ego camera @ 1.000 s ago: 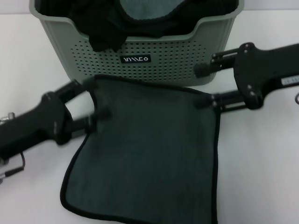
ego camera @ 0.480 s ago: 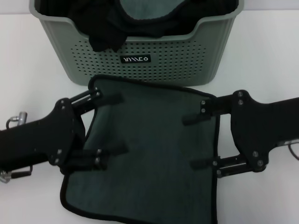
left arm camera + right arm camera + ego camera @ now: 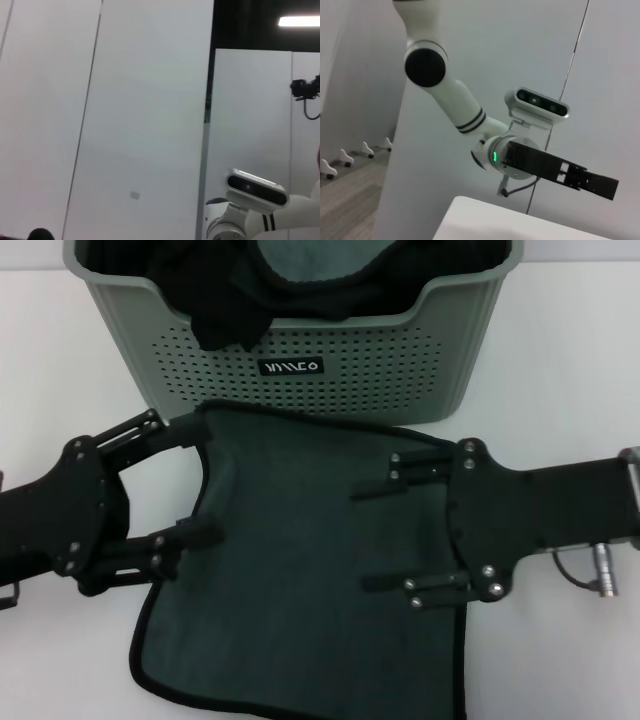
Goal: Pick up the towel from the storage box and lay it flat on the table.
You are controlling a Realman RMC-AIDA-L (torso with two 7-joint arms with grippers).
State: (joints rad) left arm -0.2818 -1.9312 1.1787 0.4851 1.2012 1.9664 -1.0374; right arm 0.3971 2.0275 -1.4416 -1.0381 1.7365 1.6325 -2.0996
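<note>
The towel (image 3: 300,640) lies spread out on the white table (image 3: 560,380), dark grey-green face up with black piping round the edge, right in front of the storage box (image 3: 350,365). My left gripper (image 3: 205,480) is open at the towel's left edge, its fingertips just over the border. Over the towel's right half my right gripper (image 3: 360,538) hovers open, holding nothing. The right wrist view shows the left arm's gripper (image 3: 587,181) from the side, above a table corner (image 3: 480,225).
The pale green box holds a black cloth (image 3: 230,315) draped over its front rim and a lighter teal-grey cloth (image 3: 300,260). Bare white table lies left and right of the towel. The left wrist view shows a wall and the other arm's wrist camera (image 3: 257,187).
The right gripper has come back from the towel's far corner by the box. The left one then moved left to the edge, and the right one moved left over the cloth. The towel stays flat.
</note>
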